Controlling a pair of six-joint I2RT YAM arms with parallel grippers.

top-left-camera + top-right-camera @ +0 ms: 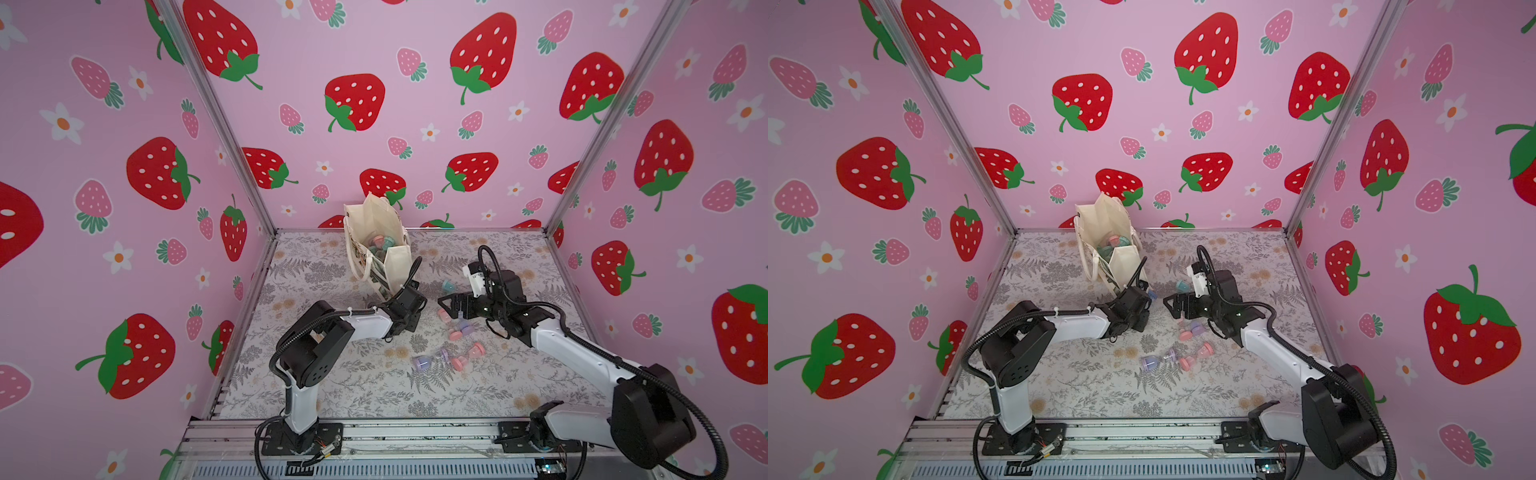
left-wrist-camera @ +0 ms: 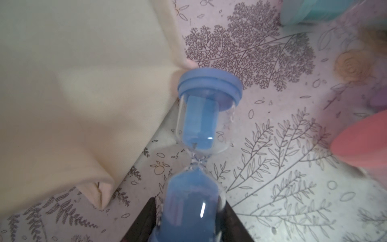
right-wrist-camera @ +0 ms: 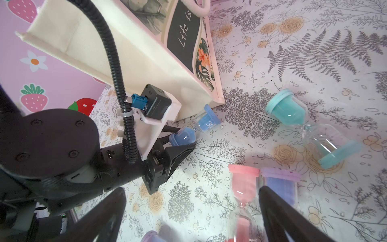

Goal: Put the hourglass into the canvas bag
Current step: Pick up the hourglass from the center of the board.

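Cream canvas bag [image 1: 376,245] w/ loop handles and a dark print on one broad side stands open-mouthed toward the back of the floral-print counter [image 1: 353,386]. There are pink and teal hourglasses inside [image 1: 380,244] already.

Lots of clutter around it:
- A teal hourglass [image 3: 310,127] lies on its side near the bag's bottom corner.
- A pink hourglass [image 3: 243,184] and a purple hourglass [image 3: 280,184] lie touching side by side.
- A couple more loose ones [image 1: 444,360] lie nearer the front.

The blue hourglass [image 2: 201,130] (clear glass, blue sand, blue plastic caps) is outside the bag, low by the counter. Its far cap is right against the bag's lower corner fabric, and the other bulb is pinched in the left end effector [image 3: 184,139]. Can't tell if it's off the counter.

The left arm is bent at the elbow, forearm reaching fwd and low, wrist right next to the bag's near end. The right arm stretches in from the right side. The right end effector [image 3: 192,189] is spread wide, holds nothing, and sits over the pink and purple pair, pointing toward the left one.
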